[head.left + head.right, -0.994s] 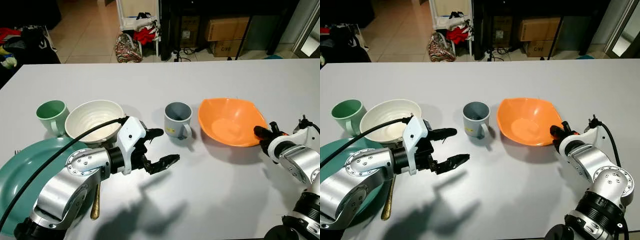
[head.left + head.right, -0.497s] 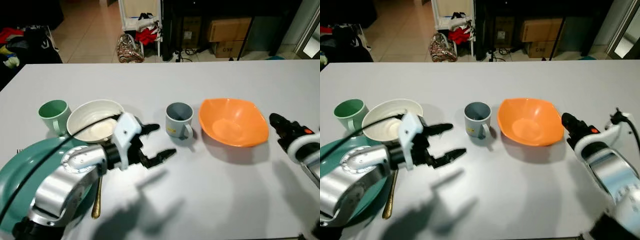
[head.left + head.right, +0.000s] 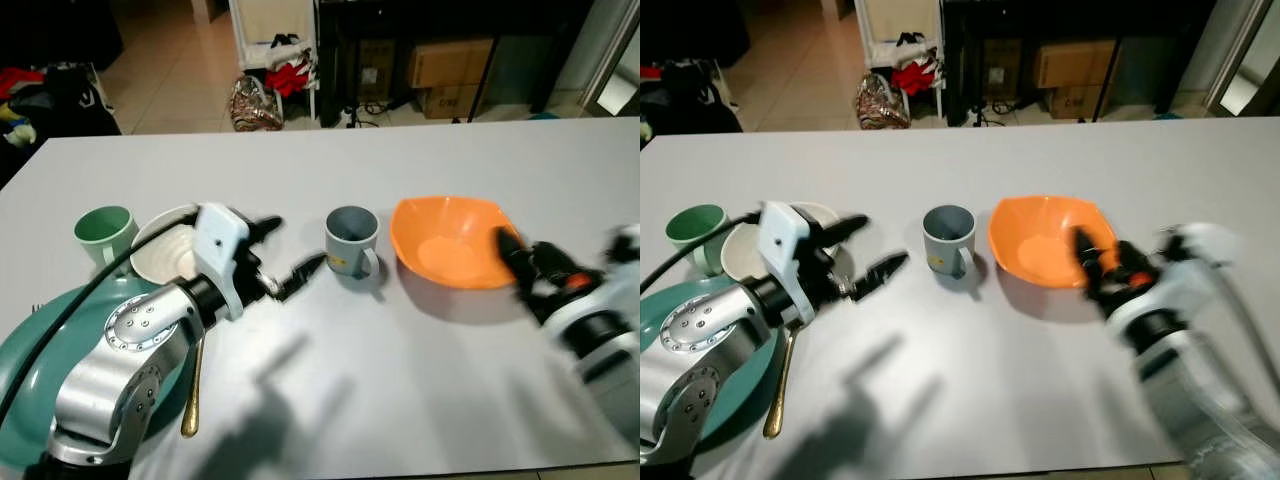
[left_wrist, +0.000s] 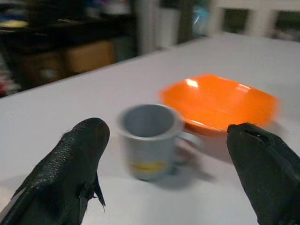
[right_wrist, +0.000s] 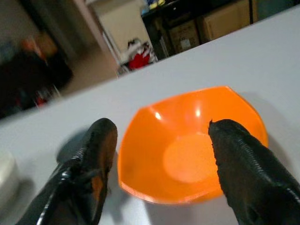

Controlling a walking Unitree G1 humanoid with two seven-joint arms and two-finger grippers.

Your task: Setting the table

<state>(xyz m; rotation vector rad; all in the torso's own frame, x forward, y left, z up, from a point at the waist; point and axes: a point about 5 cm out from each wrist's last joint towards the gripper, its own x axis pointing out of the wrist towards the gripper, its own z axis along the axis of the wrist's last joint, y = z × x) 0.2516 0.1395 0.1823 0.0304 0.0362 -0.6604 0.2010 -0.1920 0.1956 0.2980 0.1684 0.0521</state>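
Nearest, a gold spoon [image 3: 191,400] lies beside the teal plate [image 3: 30,370]; left gripper [image 3: 268,258] is held fingers apart between the white bowl [image 3: 165,250] and grey mug [image 3: 351,240], empty. Right gripper [image 3: 527,262], blurred, is spread wide at the near rim of the orange bowl [image 3: 445,240], which sits mid-table just right of the mug. Bowl is judged light, stiff plastic, likely slick; rim pinch at the near edge is favoured. Green mug [image 3: 103,232] sits far left
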